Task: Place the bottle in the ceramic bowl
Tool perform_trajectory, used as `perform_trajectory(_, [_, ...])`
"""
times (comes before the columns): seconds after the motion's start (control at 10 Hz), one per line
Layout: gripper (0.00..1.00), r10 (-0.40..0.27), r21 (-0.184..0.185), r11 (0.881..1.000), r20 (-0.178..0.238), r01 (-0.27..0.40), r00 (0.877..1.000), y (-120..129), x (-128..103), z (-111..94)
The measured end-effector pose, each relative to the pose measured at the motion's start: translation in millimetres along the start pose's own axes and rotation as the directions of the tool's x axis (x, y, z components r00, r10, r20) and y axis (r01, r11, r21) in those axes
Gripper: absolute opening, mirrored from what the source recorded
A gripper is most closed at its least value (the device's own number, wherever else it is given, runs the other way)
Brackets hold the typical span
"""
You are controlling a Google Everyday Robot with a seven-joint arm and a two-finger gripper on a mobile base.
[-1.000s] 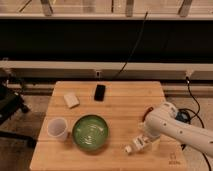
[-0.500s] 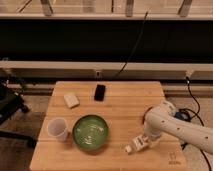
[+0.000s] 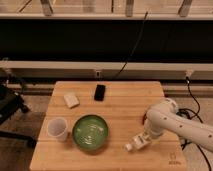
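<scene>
The green ceramic bowl (image 3: 81, 131) sits empty on the wooden table (image 3: 120, 107), front centre-left. The small white bottle (image 3: 133, 145) lies low on the table to the right of the bowl, a short gap from its rim. My gripper (image 3: 142, 140) is at the end of the white arm (image 3: 162, 117), down at table level right against the bottle's right end. The arm hides part of the bottle, and I cannot tell whether the bottle is held.
A translucent white cup (image 3: 57, 128) stands left of the bowl. A pale block (image 3: 71, 100) and a black phone (image 3: 100, 92) lie at the back. A small reddish-brown object (image 3: 144, 119) peeks out beside the arm. A cable (image 3: 131, 52) hangs behind.
The arm's upper part has shifted slightly right and up. The gripper and bottle stay at nearly the same spot by the bowl's right side.
</scene>
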Motion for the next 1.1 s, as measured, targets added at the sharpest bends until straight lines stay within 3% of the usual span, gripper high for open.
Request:
perform_trajectory(0.3, [0.0,-0.036,0.009,0.999,0.002,0.036,0.999,-19.7,-22.5,-36.4])
perform_trajectory(0.6, [0.0,-0.097,0.01,0.995,0.005,0.097,0.995,-46.2,-58.0,-50.2])
perform_trajectory(0.9, [0.0,-0.201,0.015,0.98,0.017,0.201,0.979,-74.5,-108.6,-56.6])
perform_trajectory(1.1, [0.0,-0.285,0.018,0.958,0.024,0.285,0.958,-91.8,-142.3,-61.2])
